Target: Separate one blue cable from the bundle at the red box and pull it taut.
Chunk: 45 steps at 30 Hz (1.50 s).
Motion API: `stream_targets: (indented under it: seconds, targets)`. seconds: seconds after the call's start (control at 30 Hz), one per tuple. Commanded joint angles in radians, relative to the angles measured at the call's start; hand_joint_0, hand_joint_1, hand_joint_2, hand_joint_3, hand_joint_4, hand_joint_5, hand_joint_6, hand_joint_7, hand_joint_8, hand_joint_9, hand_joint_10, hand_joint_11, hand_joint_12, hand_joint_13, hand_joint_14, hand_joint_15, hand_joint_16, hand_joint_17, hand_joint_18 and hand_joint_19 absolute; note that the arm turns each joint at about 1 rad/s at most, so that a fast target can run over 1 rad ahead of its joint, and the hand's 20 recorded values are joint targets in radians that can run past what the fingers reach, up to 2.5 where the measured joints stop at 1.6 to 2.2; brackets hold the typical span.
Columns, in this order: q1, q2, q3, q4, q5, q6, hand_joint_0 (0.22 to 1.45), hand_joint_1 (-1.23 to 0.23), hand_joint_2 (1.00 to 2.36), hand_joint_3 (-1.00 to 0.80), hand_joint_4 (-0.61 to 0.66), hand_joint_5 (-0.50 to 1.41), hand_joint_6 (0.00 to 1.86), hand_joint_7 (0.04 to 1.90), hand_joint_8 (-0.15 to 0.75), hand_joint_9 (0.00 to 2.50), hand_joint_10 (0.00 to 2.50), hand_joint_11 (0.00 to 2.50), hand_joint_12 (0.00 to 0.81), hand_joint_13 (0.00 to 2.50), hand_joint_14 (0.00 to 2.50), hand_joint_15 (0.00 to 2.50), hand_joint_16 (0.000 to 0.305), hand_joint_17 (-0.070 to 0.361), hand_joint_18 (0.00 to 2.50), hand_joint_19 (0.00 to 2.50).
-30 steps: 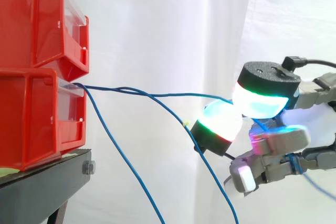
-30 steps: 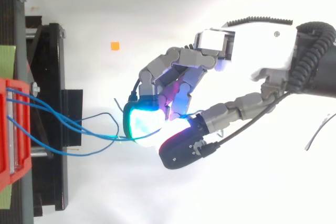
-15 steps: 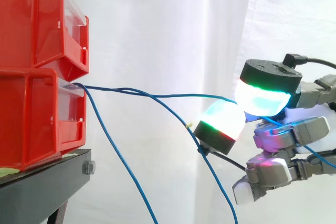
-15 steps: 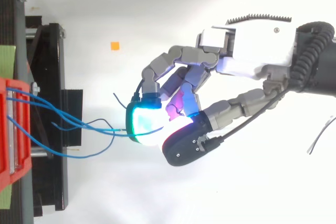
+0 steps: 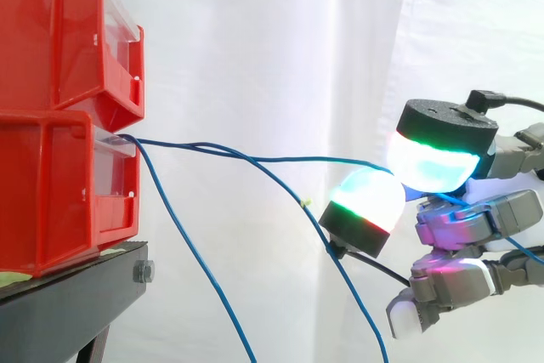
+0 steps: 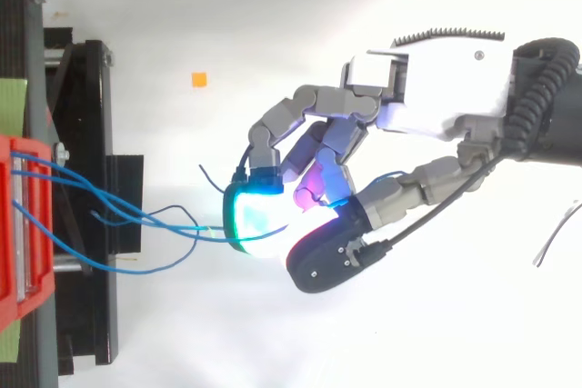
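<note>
Several thin blue cables (image 5: 255, 157) run out of the lower red bin (image 5: 59, 184) towards the right. One blue cable (image 6: 173, 229) leads to my hand (image 6: 436, 106), whose glowing fingertips (image 5: 367, 201) pinch it between them. In the side view that cable runs almost level from the bin's front to the pads, with a slight sag. Two other blue cables (image 5: 204, 282) hang down loose towards the bottom edge. My hand sits well right of the bins, fingers curled, thumb pad (image 6: 318, 252) meeting a finger pad (image 6: 255, 220).
A second red bin (image 5: 68, 31) is stacked on the lower one, both on a black stand (image 5: 76, 295). A white curtain hangs behind. A small orange square (image 6: 198, 79) lies on the white floor in the top view.
My hand has drifted a little to the right, away from the bins, still pinching the blue cable. The lower fingers have curled further down.
</note>
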Motion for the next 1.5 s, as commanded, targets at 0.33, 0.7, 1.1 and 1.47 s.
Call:
stream_targets:
  seconds: [0.33, 0.7, 1.1, 1.47]
  targets:
    - [0.000, 0.000, 0.000, 0.008, -0.003, 0.004, 0.63, -0.61, 1.01, -0.40, 0.01, -0.15, 0.90, 0.98, 0.156, 1.04, 0.92, 1.24, 0.181, 1.03, 0.02, 1.22, 0.008, 0.019, 0.46, 0.64]
    - [-0.004, 0.000, 0.000, 0.008, -0.004, 0.006, 0.62, -0.61, 1.01, -0.37, 0.00, -0.14, 0.91, 0.95, 0.155, 1.04, 0.92, 1.25, 0.186, 1.03, 0.02, 1.21, 0.008, 0.018, 0.45, 0.65]
    - [-0.005, 0.000, 0.000, 0.020, -0.001, -0.001, 0.58, -0.52, 1.00, -0.50, 0.03, -0.13, 0.89, 0.92, 0.167, 1.04, 0.85, 1.26, 0.191, 1.02, 0.02, 1.20, 0.009, 0.020, 0.45, 0.65]
    - [-0.008, 0.000, 0.000, 0.044, 0.002, 0.013, 0.61, -0.65, 1.01, -0.38, -0.02, -0.12, 0.87, 0.98, 0.162, 1.06, 0.79, 1.29, 0.189, 1.03, 0.02, 1.19, 0.008, 0.019, 0.47, 0.65]
